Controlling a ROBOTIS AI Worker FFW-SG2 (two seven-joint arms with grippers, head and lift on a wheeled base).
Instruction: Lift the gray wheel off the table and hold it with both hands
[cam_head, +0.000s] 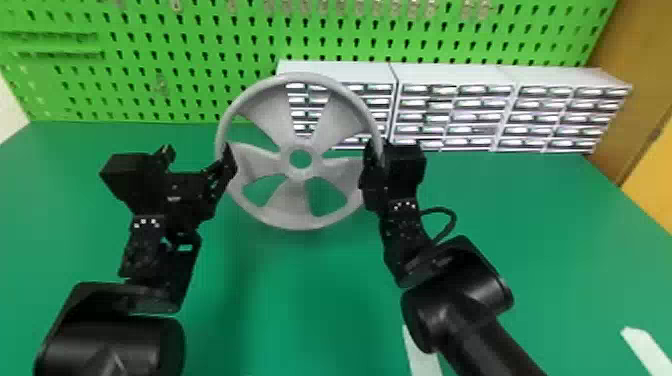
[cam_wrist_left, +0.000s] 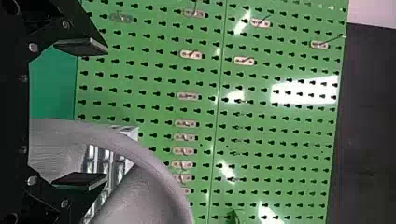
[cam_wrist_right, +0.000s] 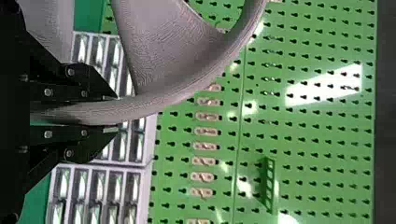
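The gray wheel (cam_head: 290, 206) is tilted up with its face toward the head camera, and a faint shadow lies on the green table below it. My left gripper (cam_head: 199, 156) is at the wheel's left side, its fingers spread wide, the inner one overlapping the rim. On the opposite side, my right gripper (cam_head: 373, 152) is clamped on the rim. In the left wrist view, the wheel (cam_wrist_left: 144, 198) curves past the lower finger of the open left gripper (cam_wrist_left: 80, 114). The right wrist view shows the wheel (cam_wrist_right: 156, 56) with its rim pinched by the right gripper (cam_wrist_right: 114, 114).
White drawer cabinets (cam_head: 452, 77) stand along the back of the green table (cam_head: 530, 240), behind and right of the wheel. A green pegboard (cam_head: 150, 75) rises behind them. White strips (cam_head: 422, 352) lie near the table's front and right.
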